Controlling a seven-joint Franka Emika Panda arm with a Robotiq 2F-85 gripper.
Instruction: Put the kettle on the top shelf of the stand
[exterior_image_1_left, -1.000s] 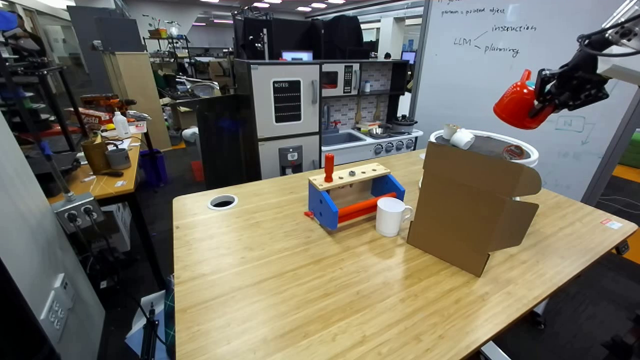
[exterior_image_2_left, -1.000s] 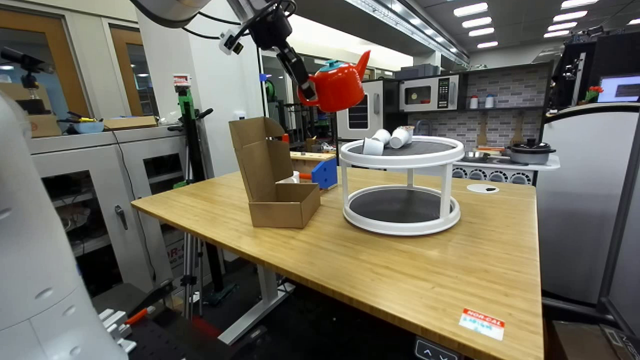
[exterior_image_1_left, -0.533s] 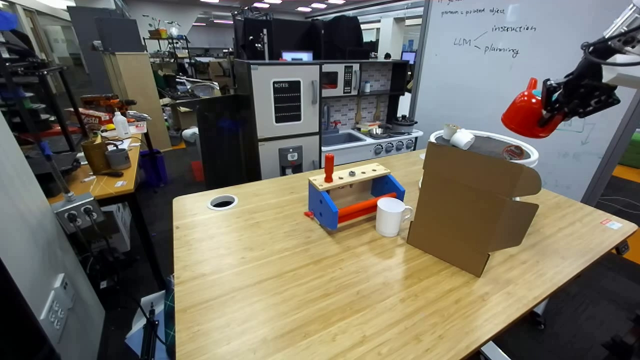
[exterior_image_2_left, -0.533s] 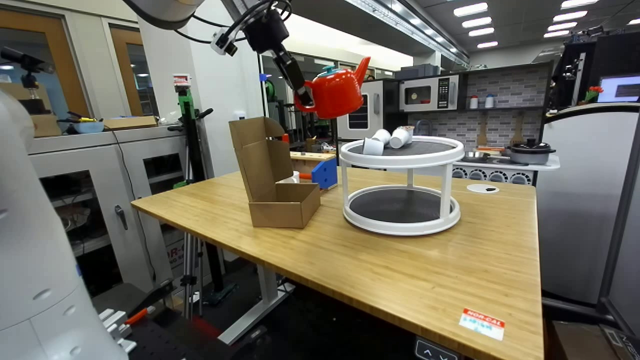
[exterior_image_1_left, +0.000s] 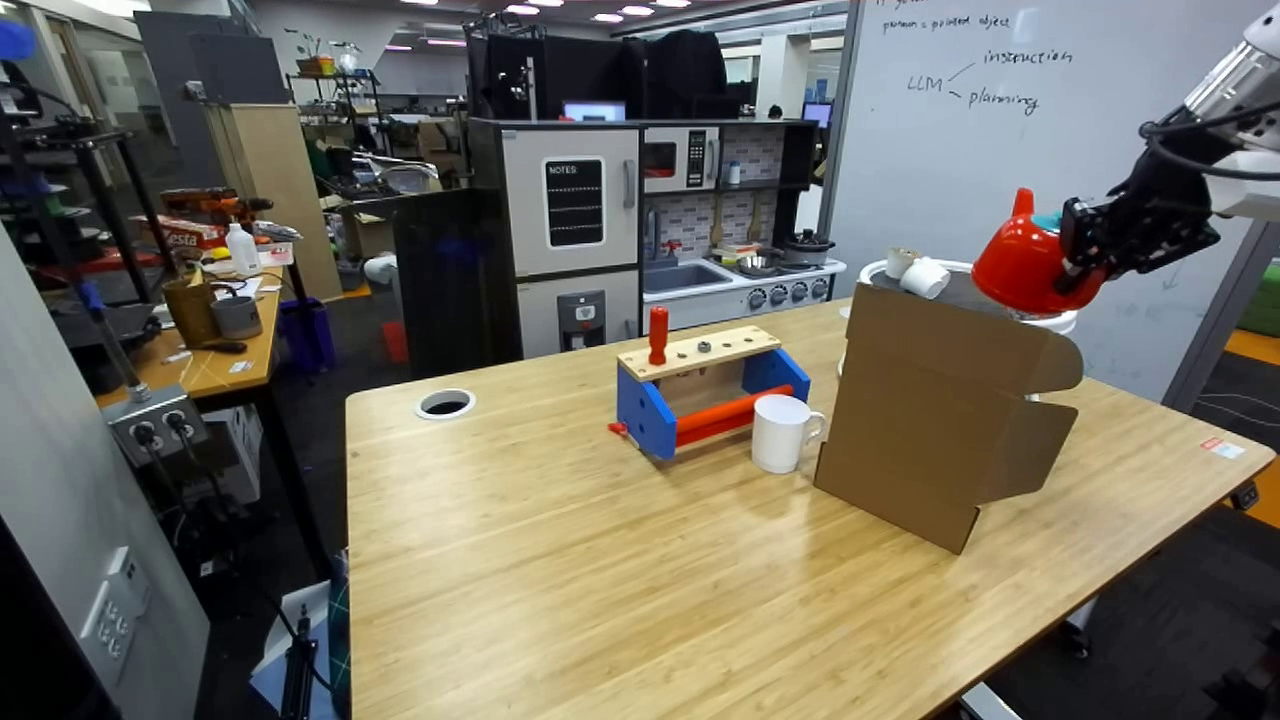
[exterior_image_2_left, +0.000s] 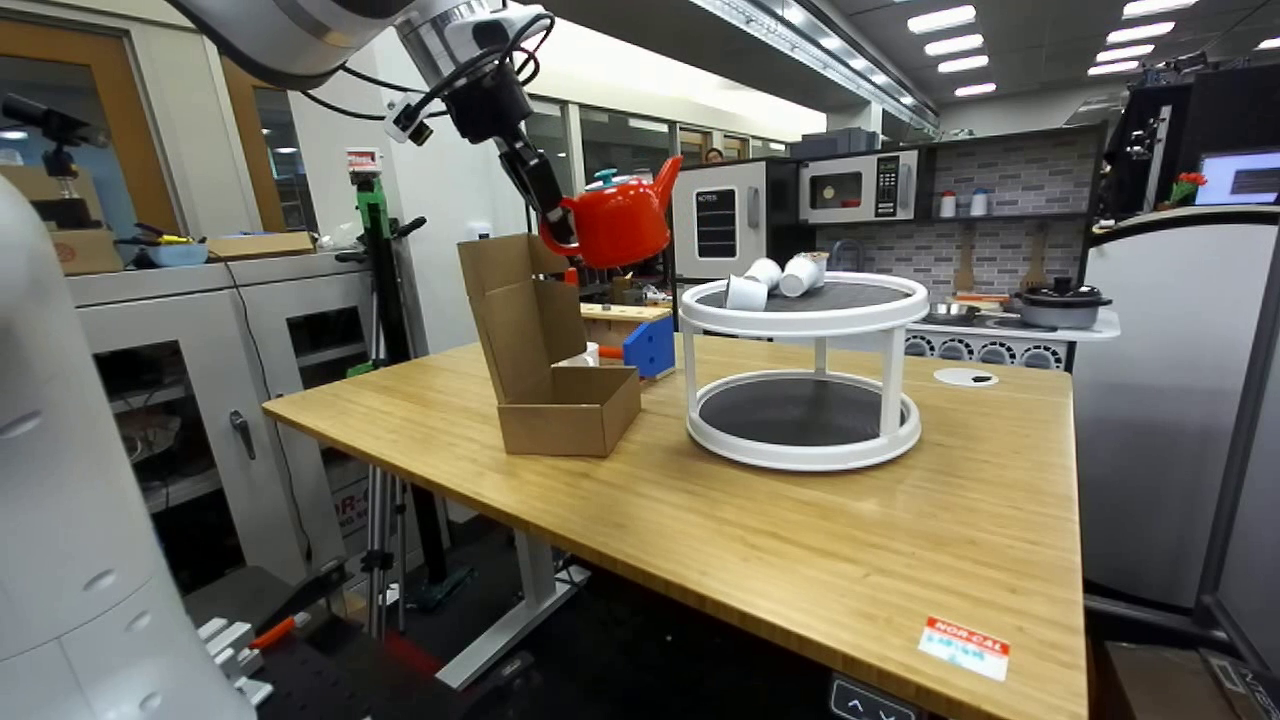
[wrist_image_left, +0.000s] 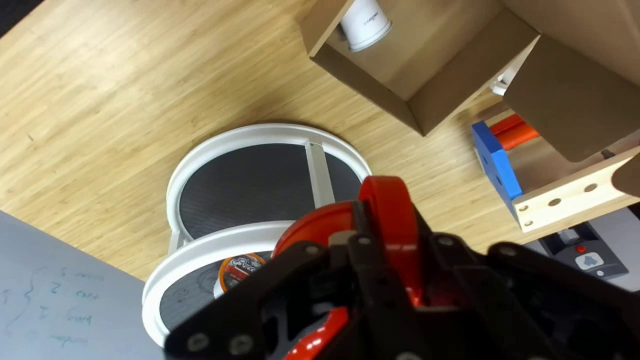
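- Kettle (exterior_image_2_left: 620, 228), one: glossy red, teal lid knob; held in the air, slightly tilted, higher than the top shelf (exterior_image_2_left: 868, 295) of the stand (exterior_image_2_left: 800, 324) and, in an exterior view, to its left, spout pointing up and right.
- Gripper (exterior_image_2_left: 560, 225), black: fingers drawn close together, clamped on the kettle's handle (wrist_image_left: 395, 215).
- Stand: white, two round tiers with dark surfaces, set on the table (exterior_image_2_left: 760, 540).
- White cups (exterior_image_2_left: 801, 276), small, at least three by my count: lying on the top shelf, left side.
- Cardboard box (exterior_image_2_left: 550, 432), brown, lid raised: near the stand, left of it; in the wrist view, another small cup (wrist_image_left: 365, 25) lies inside.
- Rack (exterior_image_1_left: 722, 348): blue sides, wooden top, red bar; in an exterior view, left of the box.
- Mug (exterior_image_1_left: 778, 433), white, upright: between rack and box; whether it touches either, I can't tell.
- Toy kitchen (exterior_image_1_left: 570, 200): far side, beyond the table.
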